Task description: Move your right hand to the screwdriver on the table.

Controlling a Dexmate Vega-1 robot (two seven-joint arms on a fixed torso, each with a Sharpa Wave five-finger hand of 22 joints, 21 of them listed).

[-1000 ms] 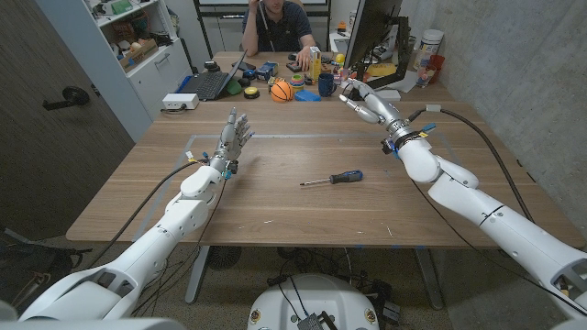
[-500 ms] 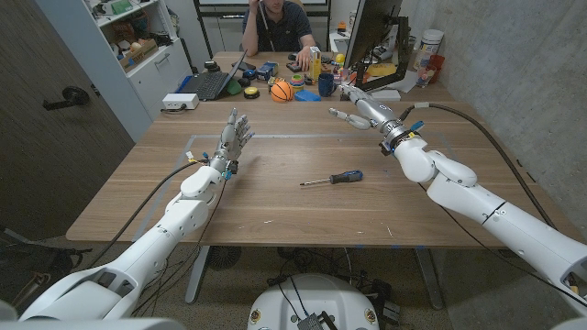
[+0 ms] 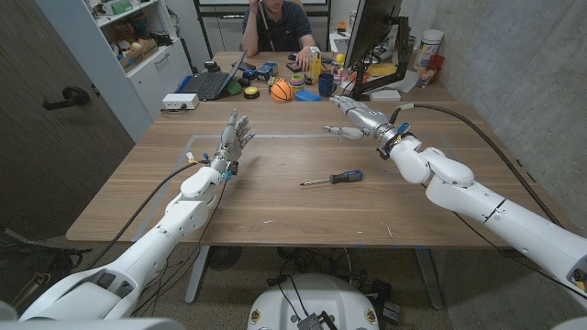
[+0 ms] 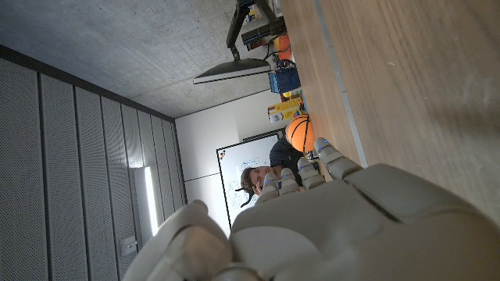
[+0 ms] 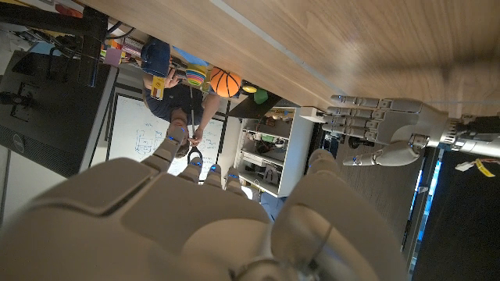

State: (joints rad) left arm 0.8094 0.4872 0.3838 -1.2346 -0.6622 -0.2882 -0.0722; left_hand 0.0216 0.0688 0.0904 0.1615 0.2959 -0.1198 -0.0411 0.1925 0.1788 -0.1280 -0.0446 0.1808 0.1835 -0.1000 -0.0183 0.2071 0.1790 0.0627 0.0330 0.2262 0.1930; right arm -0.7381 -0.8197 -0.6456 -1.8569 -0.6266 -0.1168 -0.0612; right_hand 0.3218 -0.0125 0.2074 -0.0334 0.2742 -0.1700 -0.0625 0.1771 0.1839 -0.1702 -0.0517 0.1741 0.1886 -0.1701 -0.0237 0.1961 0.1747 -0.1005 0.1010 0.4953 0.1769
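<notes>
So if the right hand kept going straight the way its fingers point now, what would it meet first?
Probably nothing soon: the right hand points across the table toward the man, passing beyond the screwdriver. The man looks first in line, though depth is unclear.

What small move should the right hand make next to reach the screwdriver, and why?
Probably lower the right hand toward the robot and slightly to its left. The screwdriver lies flat on the table, nearer to the robot than the hand, with bare wood between them. The hand is open and holds nothing, with its fingers pointing across the table.
</notes>
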